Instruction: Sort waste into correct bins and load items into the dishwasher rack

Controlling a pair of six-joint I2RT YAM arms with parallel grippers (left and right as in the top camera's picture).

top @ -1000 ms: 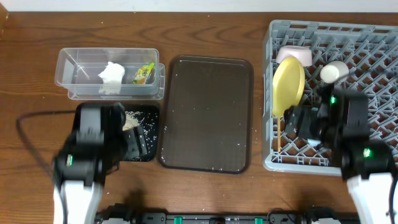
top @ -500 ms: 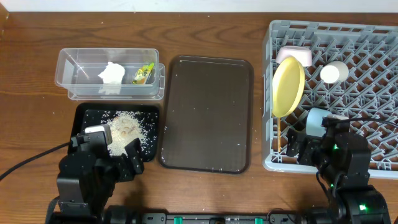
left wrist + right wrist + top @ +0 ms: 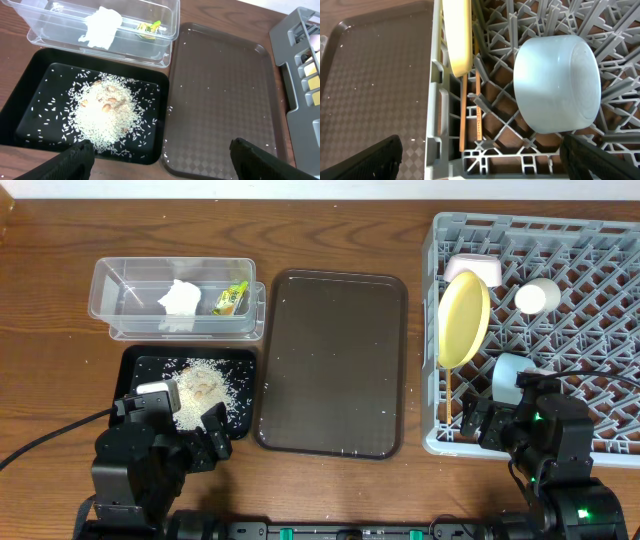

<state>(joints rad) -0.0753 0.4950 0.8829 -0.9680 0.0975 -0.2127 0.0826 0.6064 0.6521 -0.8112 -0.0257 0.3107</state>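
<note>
Overhead, brown serving tray (image 3: 330, 360) between black tray (image 3: 138, 372) and grey rack (image 3: 431, 300)

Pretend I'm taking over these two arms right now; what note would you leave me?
Left gripper: open, empty, near the black tray.
Right gripper: open, empty, at the rack's front edge.
Clear tub: tissue and wrapper inside.
Black tray: rice scraps piled in it.
Rack: yellow plate on edge, white bowl, cup, light-blue bowl, chopsticks.
Done: sorting and loading look complete.
Left: perhaps only the stray grains on the brown tray.
</note>
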